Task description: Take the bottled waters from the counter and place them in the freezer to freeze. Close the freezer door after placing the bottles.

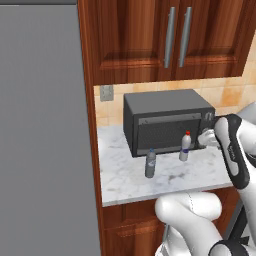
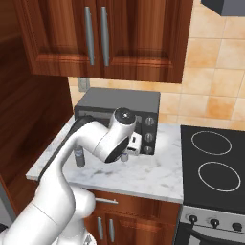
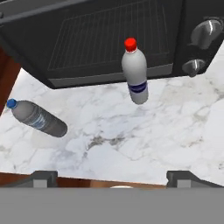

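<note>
The gripper point(image 3: 111, 178) stood wide open and empty. On the counter point(image 3: 144, 144), the upright red-capped bottle point(image 3: 134, 74) lay at its twelve o'clock, the blue-capped bottle point(image 3: 38, 118) at ten.

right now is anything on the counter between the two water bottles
No. In the hand view only bare marble counter lies between the red-capped bottle and the blue-capped bottle.
</note>
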Robot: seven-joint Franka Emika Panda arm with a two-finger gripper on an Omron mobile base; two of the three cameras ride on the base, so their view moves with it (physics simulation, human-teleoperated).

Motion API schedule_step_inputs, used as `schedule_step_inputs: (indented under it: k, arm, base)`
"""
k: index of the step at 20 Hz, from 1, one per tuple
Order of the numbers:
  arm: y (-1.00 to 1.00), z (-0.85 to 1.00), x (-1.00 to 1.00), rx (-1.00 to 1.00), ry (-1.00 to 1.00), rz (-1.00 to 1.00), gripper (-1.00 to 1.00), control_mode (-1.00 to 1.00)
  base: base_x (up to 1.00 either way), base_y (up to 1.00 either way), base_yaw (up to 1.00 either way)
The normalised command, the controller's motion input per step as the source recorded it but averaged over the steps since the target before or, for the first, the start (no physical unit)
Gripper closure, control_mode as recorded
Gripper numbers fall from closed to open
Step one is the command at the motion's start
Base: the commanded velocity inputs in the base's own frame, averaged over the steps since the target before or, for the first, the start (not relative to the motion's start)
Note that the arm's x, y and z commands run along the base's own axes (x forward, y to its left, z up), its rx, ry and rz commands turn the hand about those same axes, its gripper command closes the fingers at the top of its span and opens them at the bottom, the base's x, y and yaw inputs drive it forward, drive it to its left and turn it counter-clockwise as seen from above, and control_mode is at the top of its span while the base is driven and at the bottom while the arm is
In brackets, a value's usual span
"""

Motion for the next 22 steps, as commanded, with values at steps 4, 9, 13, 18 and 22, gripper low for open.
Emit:
schedule_step_inputs:
  k: [4, 9, 13, 18, 22]
  arm:
    - [-0.39, -0.65, 0.46, 0.00, -0.03, -0.05, -1.00, -1.00]
    - [-0.47, -0.46, 0.20, 0.02, -0.22, 0.08, -1.00, -1.00]
    - [-0.21, -0.32, 0.08, 0.00, -0.27, 0.17, -1.00, -1.00]
    - [-0.01, -0.22, 0.03, -0.02, -0.41, 0.18, -1.00, -1.00]
    - [0.02, 0.00, 0.00, -0.02, -0.49, 0.19, -1.00, -1.00]
  base:
    - [0.00, 0.00, 0.00]
    - [0.00, 0.00, 0.00]
    - [0.00, 0.00, 0.00]
    - [0.00, 0.00, 0.00]
    - [0.00, 0.00, 0.00]
